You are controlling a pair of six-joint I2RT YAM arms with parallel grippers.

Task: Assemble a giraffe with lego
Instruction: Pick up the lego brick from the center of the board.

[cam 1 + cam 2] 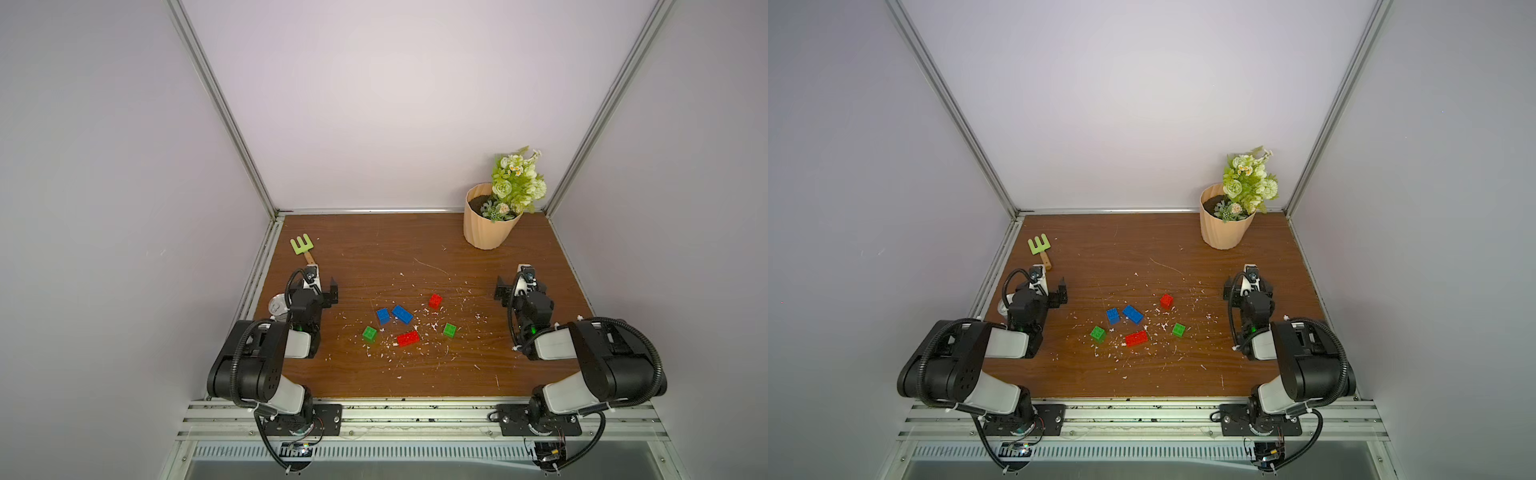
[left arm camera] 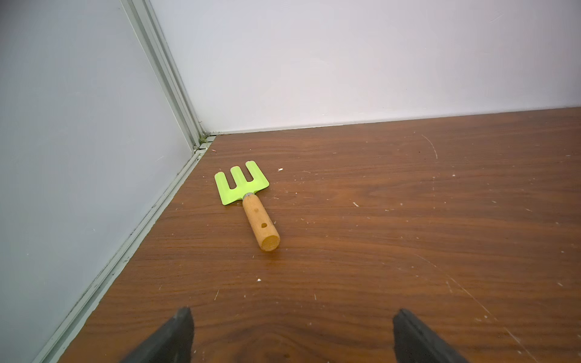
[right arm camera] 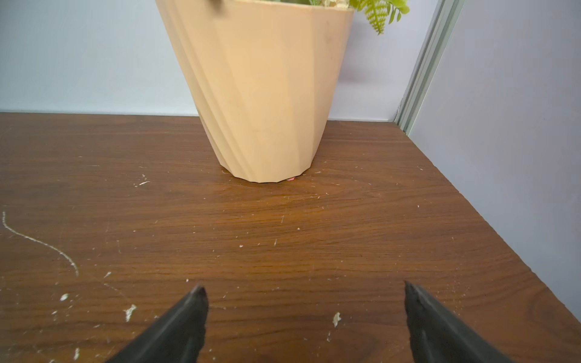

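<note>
**Lego (image 1: 407,338) loose at centre of table (image 1: 415,382); both tools spread and empty**

Six bricks lie singly near the middle of the table, none joined to another; directions are read in a top view, with the back wall at 12 o'clock. Within the group: red square brick (image 1: 435,301) at 1 o'clock; blue oblong brick (image 1: 402,314) and blue square brick (image 1: 383,316) just beside each other at 11 o'clock; left green brick (image 1: 369,333) at 8 o'clock; red oblong brick at 6 o'clock; right green brick (image 1: 449,330) at 4 o'clock; white flecks are scattered among them. Left tool (image 2: 293,310) stands at 9 o'clock of the group, well apart, jaws spread, nothing between them; right tool (image 3: 304,285) stands at 3 o'clock, likewise spread and empty. Green rake (image 2: 243,185) lies flat at 10 o'clock of the table; flower pot (image 3: 267,94) stands upright at 1 o'clock, near the back wall.
</note>
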